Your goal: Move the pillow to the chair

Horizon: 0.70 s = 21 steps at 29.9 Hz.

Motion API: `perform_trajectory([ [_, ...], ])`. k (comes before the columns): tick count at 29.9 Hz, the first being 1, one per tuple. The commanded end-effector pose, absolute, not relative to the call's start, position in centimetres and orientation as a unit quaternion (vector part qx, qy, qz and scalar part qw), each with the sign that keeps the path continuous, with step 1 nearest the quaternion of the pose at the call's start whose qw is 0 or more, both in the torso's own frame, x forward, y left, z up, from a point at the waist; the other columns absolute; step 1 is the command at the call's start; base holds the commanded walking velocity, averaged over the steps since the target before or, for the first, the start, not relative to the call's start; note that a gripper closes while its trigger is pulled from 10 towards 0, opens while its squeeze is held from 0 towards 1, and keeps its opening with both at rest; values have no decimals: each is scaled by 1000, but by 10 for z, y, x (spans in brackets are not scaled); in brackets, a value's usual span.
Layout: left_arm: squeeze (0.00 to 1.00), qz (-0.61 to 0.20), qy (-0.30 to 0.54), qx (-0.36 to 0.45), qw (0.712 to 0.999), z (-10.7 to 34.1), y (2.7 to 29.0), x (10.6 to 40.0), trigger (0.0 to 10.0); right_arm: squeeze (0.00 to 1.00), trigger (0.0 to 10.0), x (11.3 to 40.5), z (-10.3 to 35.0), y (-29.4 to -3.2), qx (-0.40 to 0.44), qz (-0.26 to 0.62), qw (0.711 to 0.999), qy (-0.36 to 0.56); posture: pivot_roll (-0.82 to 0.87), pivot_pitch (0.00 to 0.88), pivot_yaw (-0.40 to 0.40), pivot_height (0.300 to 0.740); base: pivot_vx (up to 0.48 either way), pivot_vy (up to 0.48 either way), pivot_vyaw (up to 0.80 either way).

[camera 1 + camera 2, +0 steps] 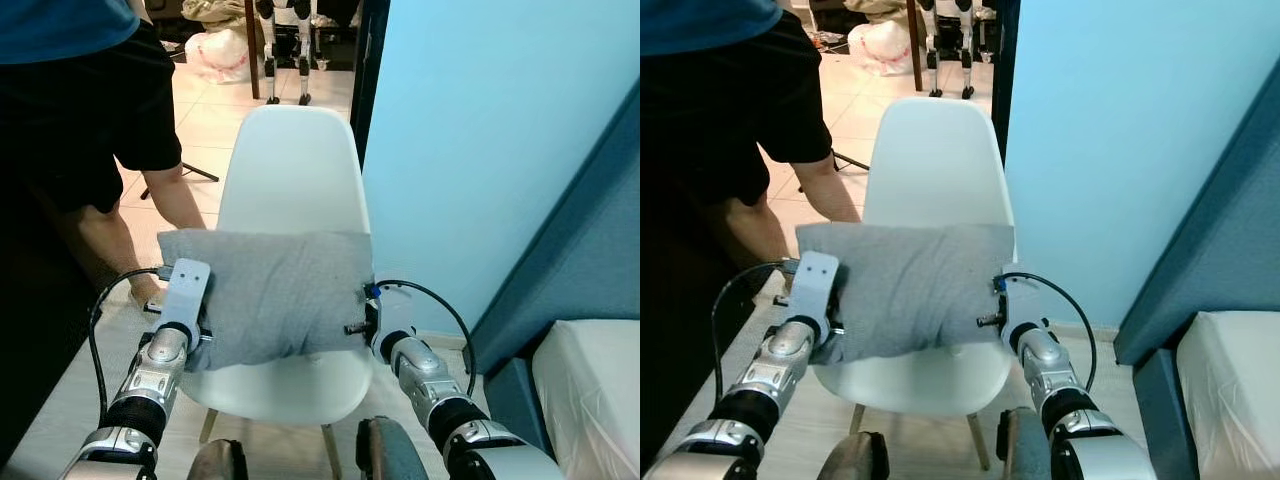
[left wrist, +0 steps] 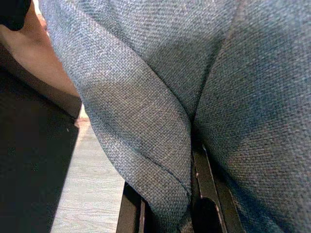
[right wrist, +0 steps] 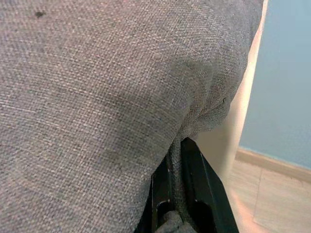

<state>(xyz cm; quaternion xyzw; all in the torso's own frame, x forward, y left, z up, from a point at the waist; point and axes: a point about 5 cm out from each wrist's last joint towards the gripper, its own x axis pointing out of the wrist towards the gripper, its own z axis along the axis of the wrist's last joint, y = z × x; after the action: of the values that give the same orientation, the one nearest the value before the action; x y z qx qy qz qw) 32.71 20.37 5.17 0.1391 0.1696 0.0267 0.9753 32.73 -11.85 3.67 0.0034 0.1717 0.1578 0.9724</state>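
Grey pillow (image 1: 268, 295) hangs over the white chair (image 1: 290, 170) seat, against its backrest, the left gripper (image 2: 194, 194) and right gripper (image 3: 176, 194) clamped on its side edges. Placing looks underway; next, probably lower it onto the seat, then release. A person (image 1: 80, 110) stands alongside.

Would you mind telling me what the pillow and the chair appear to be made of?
The pillow looks like coarse grey woven fabric: the weave is clear in the wrist views, and it creases softly. The chair seems to be moulded white plastic, smooth with a slight sheen; its legs look like light wood, though they are mostly hidden.
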Motion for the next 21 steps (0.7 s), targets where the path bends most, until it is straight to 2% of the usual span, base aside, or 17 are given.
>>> perform_trajectory([
  [1, 0, 20, 152, 141, 978, 56, 201, 329, 10000, 0, 10000, 329, 43, -103, 8, 193, 970, 151, -3, 5, -33, 607, 0, 0, 0],
  [4, 0, 16, 152, 133, 979, 55, 199, 329, 10000, 0, 10000, 329, 43, -102, 10, 194, 970, 149, -3, 5, -33, 607, 0, 0, 0],
  [5, 1000, 9, 151, 120, 981, 54, 197, 328, 10000, 1000, 10000, 329, 44, -102, 12, 194, 970, 144, -5, 1, -34, 607, 0, 0, 0],
  [13, 1000, -10, 151, 92, 984, 51, 189, 325, 10000, 1000, 10000, 331, 46, -110, 11, 175, 975, 139, -1, 0, -38, 607, 0, 0, 0],
  [14, 1000, -10, 158, 98, 983, 48, 191, 324, 10000, 0, 10000, 332, 45, -120, -6, 145, 979, 141, 3, 0, -44, 607, 0, 0, 0],
  [15, 263, -8, 163, 107, 981, 45, 194, 322, 10000, 0, 10000, 333, 45, -129, -17, 117, 983, 143, 3, 0, -44, 607, 0, 0, 0],
  [16, 263, -8, 163, 107, 981, 45, 194, 322, 10000, 0, 10000, 333, 45, -129, -17, 117, 983, 143, 3, 0, -44, 607, 0, 0, 0],
  [17, 0, -3, 171, 121, 978, 43, 199, 320, 10000, 0, 10000, 333, 45, -138, -21, 90, 986, 140, 3, 0, -46, 607, 0, 0, 0],
  [21, 0, 18, 173, 138, 975, 42, 209, 317, 10000, 0, 10000, 332, 47, -154, -30, 45, 991, 120, 3, 0, -44, 607, 0, 0, 0],
])
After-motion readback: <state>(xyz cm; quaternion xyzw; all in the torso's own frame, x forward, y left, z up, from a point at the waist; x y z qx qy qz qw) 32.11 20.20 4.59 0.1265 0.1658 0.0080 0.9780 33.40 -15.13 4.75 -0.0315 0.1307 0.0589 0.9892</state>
